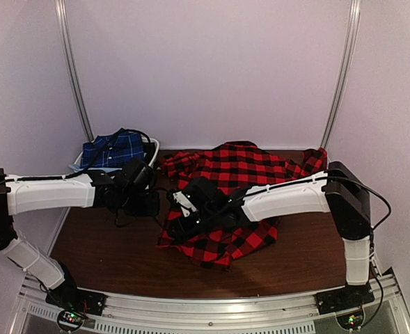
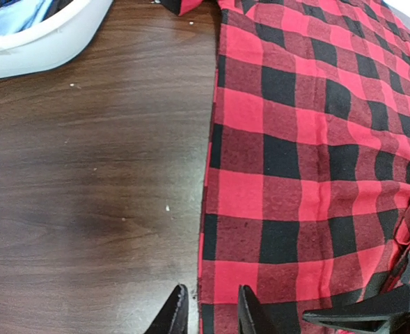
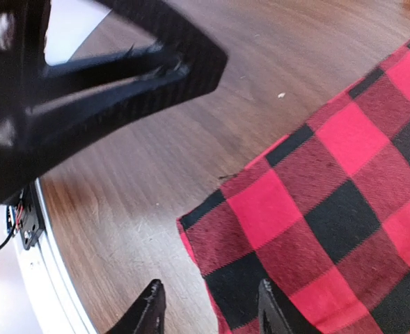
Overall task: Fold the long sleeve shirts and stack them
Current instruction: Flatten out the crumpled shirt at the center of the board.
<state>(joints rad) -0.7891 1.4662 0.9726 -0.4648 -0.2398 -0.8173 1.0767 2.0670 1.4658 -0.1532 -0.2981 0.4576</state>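
Although both arms reach in from the metal rail (image 1: 211, 307) at six o'clock to the middle of the table (image 1: 107, 257), neither has any cloth in its grasp. Seen from above, the red-and-black shirt (image 1: 239, 170) lies rumpled on the brown wood, from the centre out toward two o'clock. It has a bunched sleeve at the two o'clock corner and a doubled-over hem at six o'clock. The navy shirt (image 1: 111, 149) sits heaped in a white tub (image 1: 154, 147) at ten o'clock, near the red shirt's eleven o'clock corner (the left wrist view shows a strip of bare wood between tub and checks).

The left gripper (image 2: 211, 316) hangs low over the red shirt's nine o'clock edge. Its fingers (image 2: 177, 313) stand a narrow gap apart, one tip over bare wood and the other over the checks. The shirt's edge runs flat and unlifted beneath that gap, with nothing pinched.

The right gripper (image 3: 208, 313) hangs just beside it, at the shirt's seven o'clock corner. Its fingers (image 3: 149, 309) are spread wider, with one tip over wood and the other over a black check. The corner of the fabric lies flat on the table below them, and this gripper holds nothing either. In the right wrist view the left arm's gripper shows large and blurred at eleven o'clock.
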